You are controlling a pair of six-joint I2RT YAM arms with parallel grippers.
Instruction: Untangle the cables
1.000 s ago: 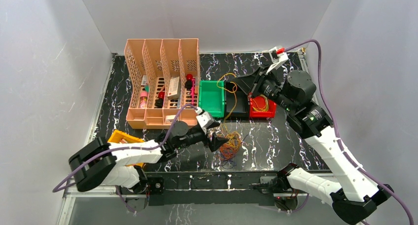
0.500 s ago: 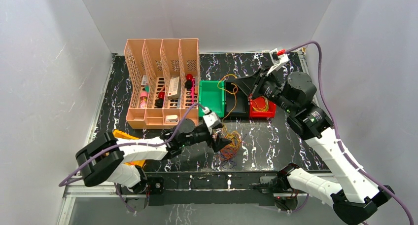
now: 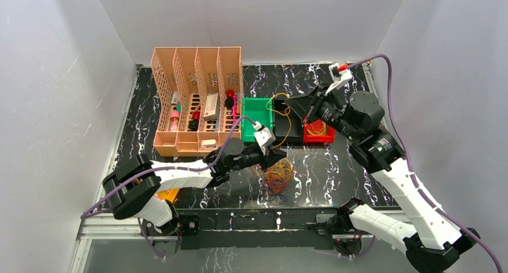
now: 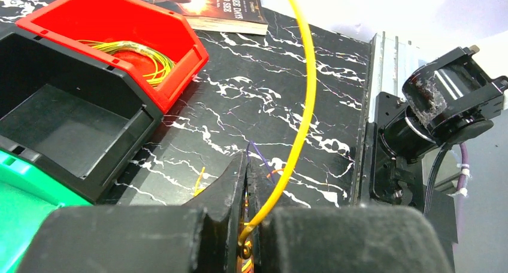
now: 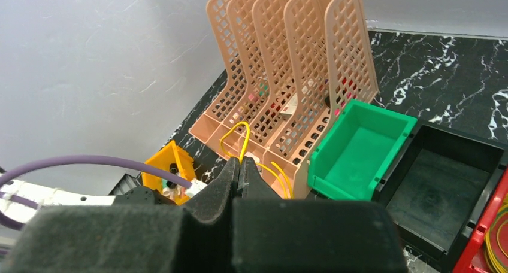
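**Item:** cables [image 3: 277, 178]. Mixed orange/yellow/dark heap on counter [image 3: 335, 165], near side of black bin [image 5: 455, 177], btwn the two arms. One yellow cable [image 4: 304, 93] rises out of the heap and arcs up over the bins twd R arm.

**L pincer** [image 4: 247, 168]: clenched, tips met at top of heap. Yellow cable runs into the seam low down, so prob. nipped there, w/ orange strands alongside.

**R pincer** [image 5: 241, 165]: clenched on a yellow loop, held high over the bins.

**Also:** green bin [image 5: 359, 147]; red bin [image 4: 190, 57] w/ yellow coil [image 4: 141, 54] inside.

**Risks (est.):**
1. Both pincers on what looks like the same strand. Pulling apart may cinch knots, not free them.
2. Orange strands caught in L jaws could drag the whole heap along.
3. Thin wire sits off the tips and may slip out under tension.
4. The arc could hook a bin rim and shift that bin.
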